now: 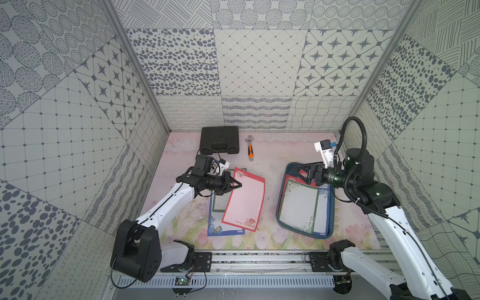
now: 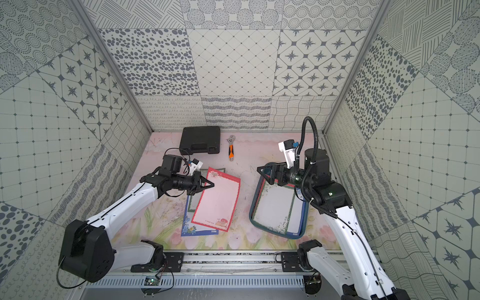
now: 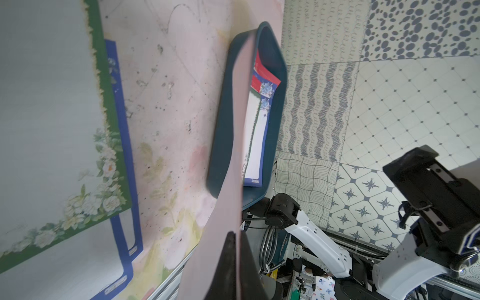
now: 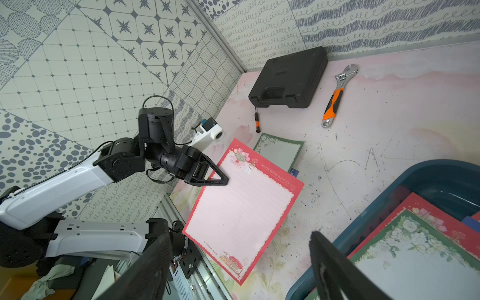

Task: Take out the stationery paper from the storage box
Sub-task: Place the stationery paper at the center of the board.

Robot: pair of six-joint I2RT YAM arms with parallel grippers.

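Note:
My left gripper (image 1: 237, 185) (image 2: 211, 185) (image 3: 237, 239) is shut on the left edge of a red-bordered sheet of stationery paper (image 1: 245, 200) (image 4: 244, 205). It holds the sheet tilted above a blue-bordered sheet (image 1: 226, 231) and a green-bordered sheet (image 1: 218, 205) lying on the table. The dark teal storage box (image 1: 281, 197) (image 2: 253, 205) (image 4: 428, 176) sits at the right. A green-bordered sheet (image 1: 298, 205) (image 4: 415, 265) lies on top inside it, with red and blue borders showing beneath. My right gripper (image 1: 296, 172) (image 4: 240, 235) hangs open over the box's far left corner, holding nothing.
A black tool case (image 1: 219, 140) and an orange-handled wrench (image 1: 250, 149) lie at the back of the table. A small screwdriver (image 4: 257, 122) rests in front of the case. Patterned walls close in three sides, and a metal rail (image 1: 259, 257) runs along the front edge.

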